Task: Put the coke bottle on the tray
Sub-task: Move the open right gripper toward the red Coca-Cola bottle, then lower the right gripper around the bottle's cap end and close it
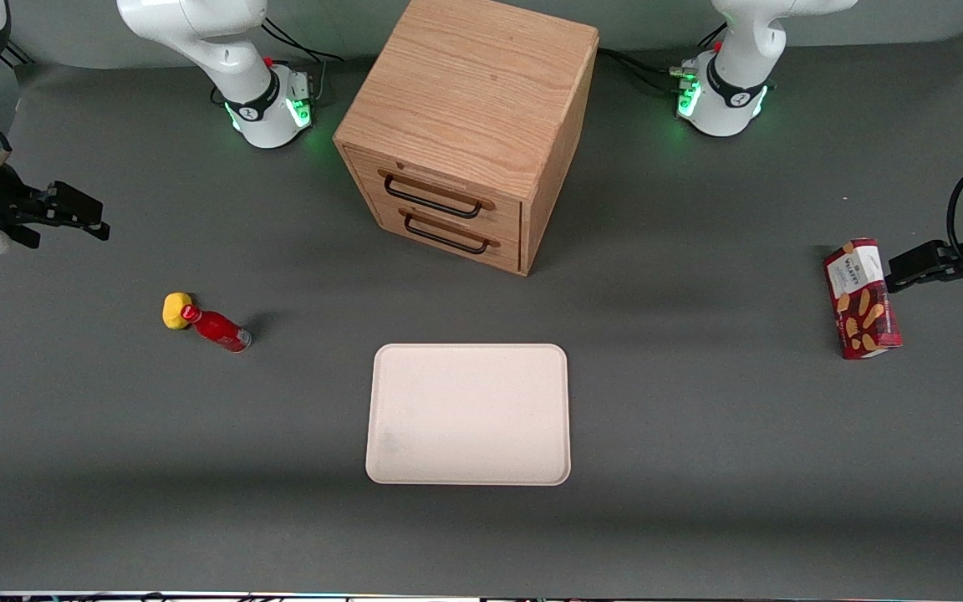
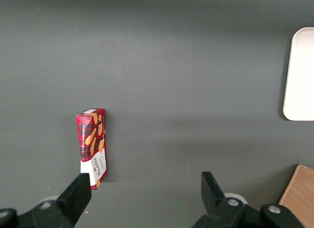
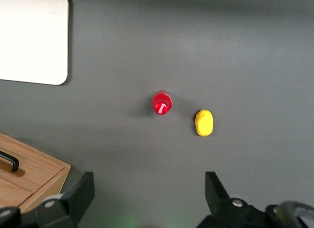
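Tray point(image 1: 468, 414) on grey table point(image 1: 699, 468), gripper point(image 1: 72, 213) spread

Red coke bottle point(image 1: 216, 328); cream-pink tray point(image 1: 469, 414); yellow lump point(image 1: 175, 310); black jaws.

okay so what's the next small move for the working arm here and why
Probably bring the open pincer down over the small red plastic coke bottle, which stands upright beside the yellow rounded lump, apart from the empty pale cream rectangular tray. The pincer holds nothing and hangs high, toward the working arm's end of the table.
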You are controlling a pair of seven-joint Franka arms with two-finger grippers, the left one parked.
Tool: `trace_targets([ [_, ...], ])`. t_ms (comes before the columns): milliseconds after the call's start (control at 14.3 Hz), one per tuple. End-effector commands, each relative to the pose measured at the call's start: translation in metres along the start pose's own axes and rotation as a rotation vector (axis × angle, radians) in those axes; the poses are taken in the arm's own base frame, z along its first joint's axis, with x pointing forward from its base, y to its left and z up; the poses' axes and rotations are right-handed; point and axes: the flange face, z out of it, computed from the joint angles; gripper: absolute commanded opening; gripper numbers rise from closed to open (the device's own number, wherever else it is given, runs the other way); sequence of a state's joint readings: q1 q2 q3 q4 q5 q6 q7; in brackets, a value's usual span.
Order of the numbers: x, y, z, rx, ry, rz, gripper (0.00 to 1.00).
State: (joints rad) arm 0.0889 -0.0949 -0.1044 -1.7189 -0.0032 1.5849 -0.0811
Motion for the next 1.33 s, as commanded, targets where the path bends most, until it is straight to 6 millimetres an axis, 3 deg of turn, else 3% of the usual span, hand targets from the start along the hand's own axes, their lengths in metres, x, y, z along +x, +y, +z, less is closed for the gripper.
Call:
trace_targets([
  [0, -0.014, 0.001, 0.005, -0.002, 0.008, 0.024, 1.0],
  [209, -0.012, 0.001, 0.024, -0.001, 0.011, 0.024, 1.0],
  [558, -0.015, 0.002, 0.083, -0.001, 0.055, 0.022, 1.0],
  [977, -0.017, 0.01, 0.167, -0.004, 0.129, 0.038, 1.0],
  [1256, -0.016, 0.01, 0.233, -0.016, 0.184, 0.036, 1.0],
])
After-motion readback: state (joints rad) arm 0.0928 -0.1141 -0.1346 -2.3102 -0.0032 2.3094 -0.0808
